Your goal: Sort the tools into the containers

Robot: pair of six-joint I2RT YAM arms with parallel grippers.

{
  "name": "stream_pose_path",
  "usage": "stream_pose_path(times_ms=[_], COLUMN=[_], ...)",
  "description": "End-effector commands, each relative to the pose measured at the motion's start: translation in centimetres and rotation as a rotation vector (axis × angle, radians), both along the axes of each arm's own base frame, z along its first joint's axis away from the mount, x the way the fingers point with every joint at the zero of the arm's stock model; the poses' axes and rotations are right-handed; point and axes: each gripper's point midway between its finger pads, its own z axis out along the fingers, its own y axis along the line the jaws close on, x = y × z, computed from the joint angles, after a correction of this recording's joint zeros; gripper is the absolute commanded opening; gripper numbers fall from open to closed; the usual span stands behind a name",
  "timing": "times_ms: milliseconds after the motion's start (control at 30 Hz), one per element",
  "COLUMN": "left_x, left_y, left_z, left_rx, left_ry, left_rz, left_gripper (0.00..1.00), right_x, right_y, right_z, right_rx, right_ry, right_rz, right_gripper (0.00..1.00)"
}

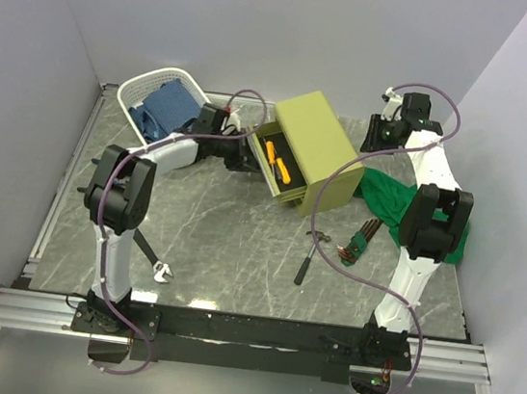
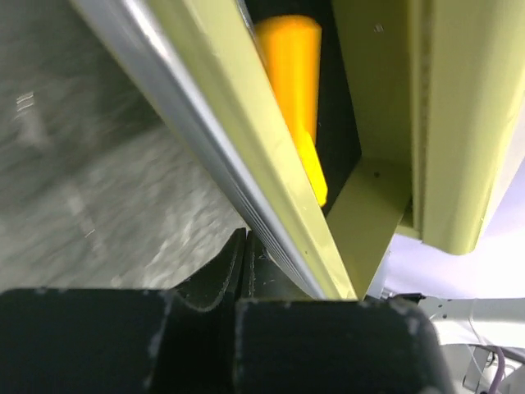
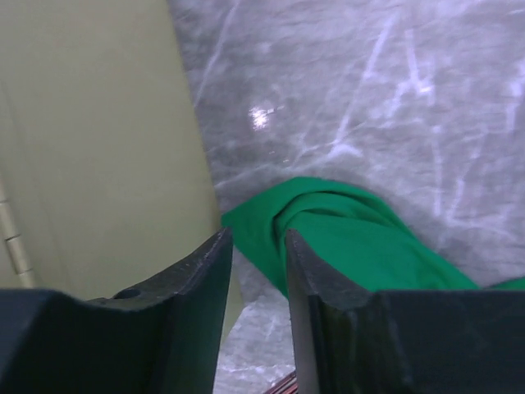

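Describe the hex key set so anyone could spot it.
Find the olive-green chest at the back. A green cloth lies to its right; at the cloth's near-left edge sits the hex key set, a bundle of thin rods, unlike the black hammer beside it.

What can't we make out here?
- Basket floor, top view: blue cloth covers it.
- Yellow handle, left wrist view: blurred, lower end behind drawer front.
- Drawer's back, top view: inside the chest.
- Left pincer, left wrist view: whether it touches the drawer, blurred.
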Motion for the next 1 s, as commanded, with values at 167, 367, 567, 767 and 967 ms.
stream_pose_path(times_ms=[167, 367, 567, 767, 967], left_x=[2.2, 4.0, 4.7, 3.8, 1.6], left_y=[-6.1, -8.1, -9.3, -8.3, -2.4], left_z=[3.6, 4.4, 4.4, 5.0, 4.6], left_rx=[-0.055, -0.091, -0.092, -0.072, 0.019], left_ry=[-0.169, -0.211, -0.242, -0.219, -0.136], left_rz=[-0.122, -0.133, -0.146, -0.158, -0.099], left_gripper=[0.01, 0.01, 0.01, 0.04, 0.63], right_x=[-1.1, -2.0, -2.2, -1.9, -0.4], right_y=[3.4, 4.4, 4.9, 4.3, 1.6], right_z=[0.4, 0.0, 0.1, 0.7, 2.4], right_rx=[0.099, 0.132, 0.13, 0.092, -0.008], right_ry=[0.014, 0.04, 0.041, 0.018, -0.048], right_rz=[0.124, 0.149, 0.16, 0.142, 0.042], right_gripper=[0.3, 0.27, 0.26, 0.27, 0.43])
